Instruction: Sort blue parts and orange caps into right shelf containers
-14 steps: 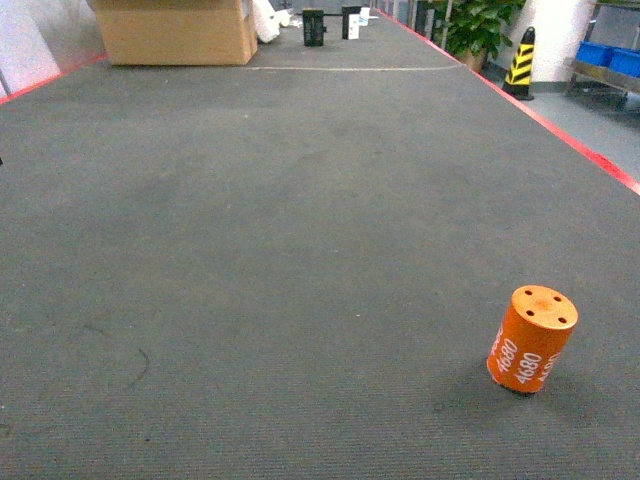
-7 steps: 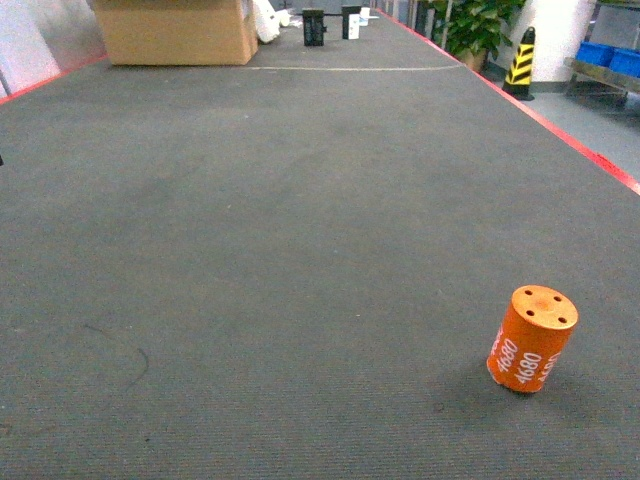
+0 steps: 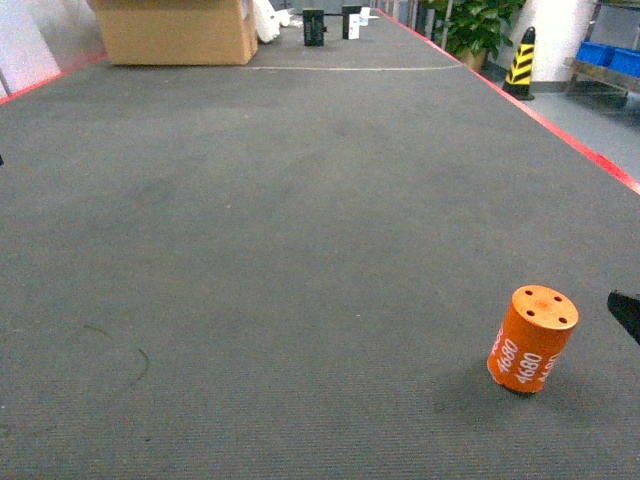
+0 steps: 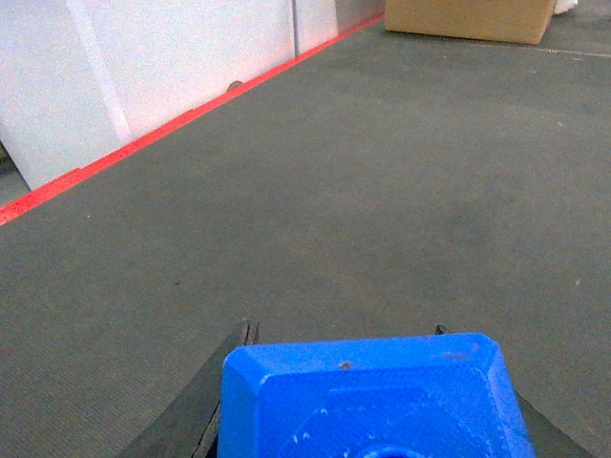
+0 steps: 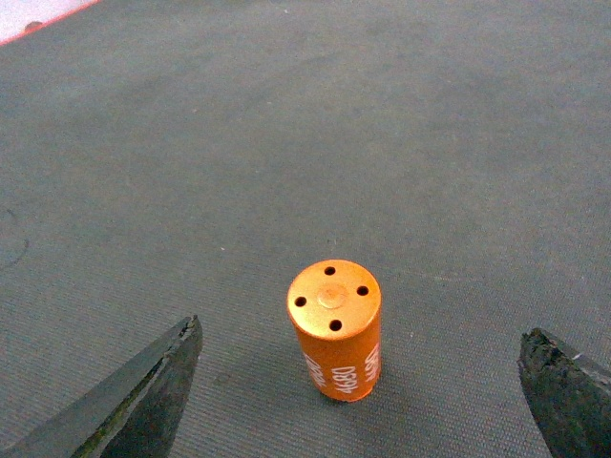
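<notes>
One of the orange caps (image 3: 532,340) stands upright on the grey floor at the lower right, "4680" printed on its side. In the right wrist view the cap (image 5: 336,329) stands between the wide-apart fingers of my open right gripper (image 5: 361,342), touching neither. Only one dark fingertip (image 3: 625,311) of it shows at the head view's right edge. My left gripper (image 4: 344,330) is shut on a blue part (image 4: 372,401), a chamfered block that fills the space between its fingers. The blue right shelf containers (image 3: 597,52) sit on a shelf at the far right.
A cardboard box (image 3: 175,30) stands at the far end, with small dark items beside it. A yellow-and-black cone (image 3: 521,62) and a potted plant (image 3: 475,25) stand past the red floor line (image 3: 560,130). White panels (image 4: 143,67) line the left side.
A dark fingertip of my right gripper has come into the head view at the right edge, beside the orange cap. The cap has not moved.
</notes>
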Motion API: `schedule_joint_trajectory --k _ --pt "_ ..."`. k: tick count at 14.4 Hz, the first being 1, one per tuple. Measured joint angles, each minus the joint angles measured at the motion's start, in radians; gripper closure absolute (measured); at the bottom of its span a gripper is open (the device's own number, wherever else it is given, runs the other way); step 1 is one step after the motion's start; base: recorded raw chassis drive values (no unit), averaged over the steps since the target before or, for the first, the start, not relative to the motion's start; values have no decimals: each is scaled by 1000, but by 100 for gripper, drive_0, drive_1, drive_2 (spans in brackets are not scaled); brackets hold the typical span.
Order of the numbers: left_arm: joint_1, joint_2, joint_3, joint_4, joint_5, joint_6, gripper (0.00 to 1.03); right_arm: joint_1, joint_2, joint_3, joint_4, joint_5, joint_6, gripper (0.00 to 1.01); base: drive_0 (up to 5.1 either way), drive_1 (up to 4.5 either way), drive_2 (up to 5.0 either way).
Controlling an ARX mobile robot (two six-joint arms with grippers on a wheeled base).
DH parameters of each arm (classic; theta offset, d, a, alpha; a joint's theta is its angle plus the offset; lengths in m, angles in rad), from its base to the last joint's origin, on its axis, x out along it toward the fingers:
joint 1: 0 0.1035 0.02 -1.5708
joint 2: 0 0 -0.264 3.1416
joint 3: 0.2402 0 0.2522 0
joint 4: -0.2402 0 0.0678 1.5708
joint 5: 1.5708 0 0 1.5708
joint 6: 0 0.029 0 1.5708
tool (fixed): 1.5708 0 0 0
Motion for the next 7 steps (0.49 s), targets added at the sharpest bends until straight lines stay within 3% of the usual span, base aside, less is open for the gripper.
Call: schedule_joint_trajectory --k 7 --pt "0 0 0 0 0 0 58 58 283 101 116 57 -16 3 0 0 0"
